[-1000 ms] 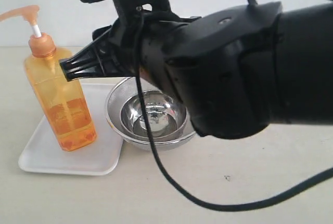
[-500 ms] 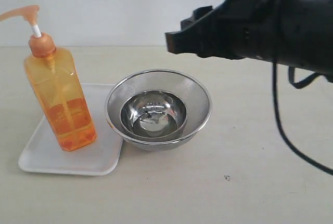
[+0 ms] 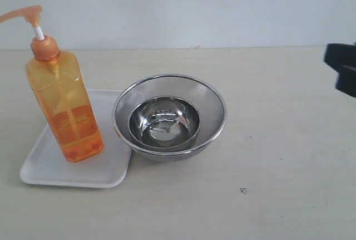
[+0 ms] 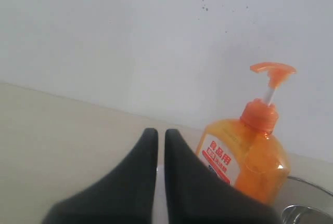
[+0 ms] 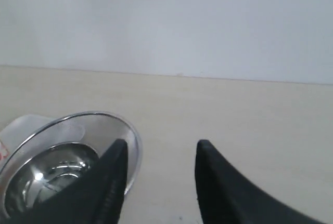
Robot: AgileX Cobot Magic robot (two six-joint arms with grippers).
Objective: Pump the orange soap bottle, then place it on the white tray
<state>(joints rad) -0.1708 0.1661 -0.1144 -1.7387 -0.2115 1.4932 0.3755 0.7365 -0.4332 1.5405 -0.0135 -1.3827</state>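
Containers first: the orange soap bottle (image 3: 64, 106) stands upright on the white tray (image 3: 41, 165), so that part's already done, and its lower half looks a deeper orange than the top. The tray sits on the worktop (image 3: 267, 156) just beside a wire-mesh bowl (image 3: 208, 98), and a smaller shiny steel bowl (image 3: 164, 123) is nested inside it. All I can see in that one is reflections. The left claw (image 4: 161, 143) has its two fingers pressed together with only a thin slit between them, pinching nothing, and the bottle is just past its tips and slightly off to one side, not touching. The right claw (image 5: 161, 148) is partly open with nothing between the fingers. The mesh bowl is ahead of it, off the tip of one finger. From the exterior camera the right claw only pokes in at the far edge, well apart from the bowls, which sit between it and the bottle. The left claw doesn't show in that view at all. Only the left wrist camera catches the bottle's white-and-red label (image 4: 221, 156), while the exterior view gets a plain orange face. The right wrist view picks up the bowls but barely any of the tray.
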